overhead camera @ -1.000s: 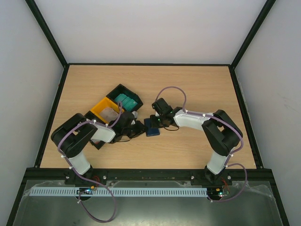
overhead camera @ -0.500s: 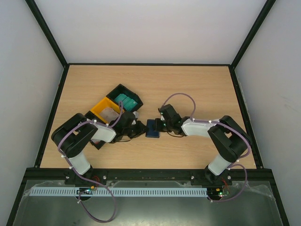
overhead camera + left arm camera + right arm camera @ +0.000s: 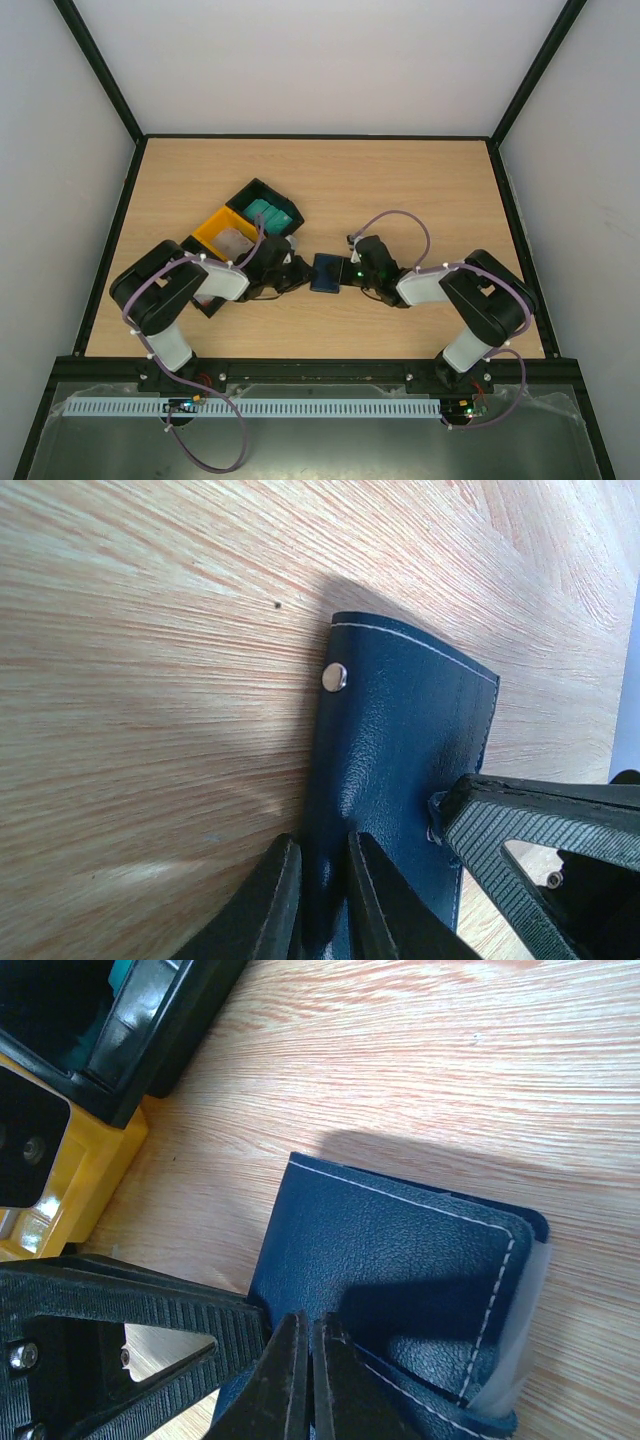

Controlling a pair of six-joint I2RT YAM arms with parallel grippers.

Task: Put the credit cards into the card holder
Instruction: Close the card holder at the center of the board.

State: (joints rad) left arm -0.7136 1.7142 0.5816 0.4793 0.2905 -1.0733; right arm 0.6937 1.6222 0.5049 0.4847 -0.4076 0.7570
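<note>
The right fingers have swung round beside the card holder.

Bright daylight, soft shadow beside card holder

We read robotics lab test cell: wooden tabletop boxed by plain white panels, black frame posts; left arm, right arm bolted at lower edge; slotted cable duct along bottom.

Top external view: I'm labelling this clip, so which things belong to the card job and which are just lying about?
Job: card holder, pinched by the left end effector; teal credit cards; whitish credit cards; right end effector.
Lying about: black-and-yellow tray holding the cards; table.
</note>
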